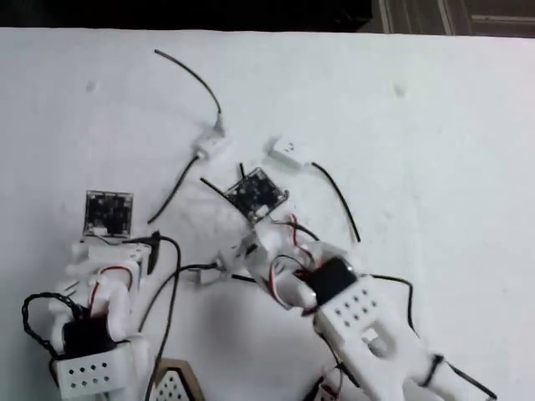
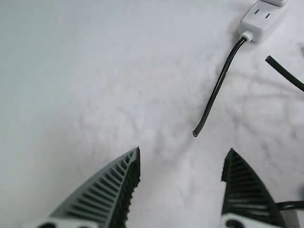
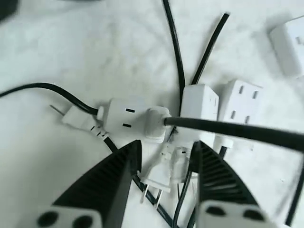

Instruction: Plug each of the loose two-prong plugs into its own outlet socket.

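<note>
Table (image 1: 435,125) of white, strewn with cut black cords, carries the whole job, and both arms are based along one edge of it. Your right arm (image 1: 359,317) leans in toward the middle because that is where the clutter lies. Its wrist view looks down on a knot of white outlet sockets (image 3: 240,102) and crossing cords. Your left arm (image 1: 92,368) sits folded at the corner, well apart from that knot, and seems to be waiting its turn. The left gripper (image 2: 184,150) is spread wide with nothing between its jaws and hangs over bare tabletop. Ahead of it lies a lone socket (image 2: 263,16), slots showing, its short cord (image 2: 218,80) trailing toward the gripper. The right gripper (image 3: 166,145) is parted too, wide enough to straddle a loose plug (image 3: 159,176) that lies on its side with both prongs clear. You cannot confirm any contact, so read it as lined up for a pinch, not holding. Just beyond, a slotted socket (image 3: 124,118) lies with a white plug body (image 3: 156,124) butted to its end; whether that is fully seated is unclear. A second plug (image 3: 78,119) lies at that socket's other end, one prong bare and not yet in any socket.
</note>
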### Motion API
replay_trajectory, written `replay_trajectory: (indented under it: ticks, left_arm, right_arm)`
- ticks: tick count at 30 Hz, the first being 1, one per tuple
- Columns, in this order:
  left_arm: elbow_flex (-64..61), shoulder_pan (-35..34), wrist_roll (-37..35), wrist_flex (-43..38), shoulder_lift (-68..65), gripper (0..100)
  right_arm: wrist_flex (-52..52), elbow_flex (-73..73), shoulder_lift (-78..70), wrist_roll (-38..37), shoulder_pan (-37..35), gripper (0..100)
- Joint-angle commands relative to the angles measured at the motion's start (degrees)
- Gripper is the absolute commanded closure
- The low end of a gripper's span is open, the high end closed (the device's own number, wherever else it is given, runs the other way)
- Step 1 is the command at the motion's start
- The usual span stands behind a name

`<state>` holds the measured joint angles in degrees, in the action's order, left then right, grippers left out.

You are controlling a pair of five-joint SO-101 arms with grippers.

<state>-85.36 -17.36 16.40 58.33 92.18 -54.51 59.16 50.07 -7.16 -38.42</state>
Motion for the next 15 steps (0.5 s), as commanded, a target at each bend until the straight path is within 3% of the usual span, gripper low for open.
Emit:
replay_trajectory:
  ticks: [1, 6, 12, 15]
  left_arm:
    - [3.43, 6.64, 1.05, -0.18, 0.4, 71]
    - [5.71, 17.1, 6.59, 4.31, 0.22, 70]
    - [13.01, 23.52, 6.59, 11.43, -0.66, 70]
    - [17.14, 25.27, 6.68, 11.87, -8.04, 70]
  right_arm:
    - [-6.73, -3.25, 8.84, 0.97, -1.19, 88.2]
    - [-16.13, -3.25, 14.99, 1.14, 0.04, 98.0]
    - [-21.32, -3.25, 15.08, 1.05, 7.87, 97.6]
    - [-20.97, -3.16, 15.08, 0.79, 10.86, 97.6]
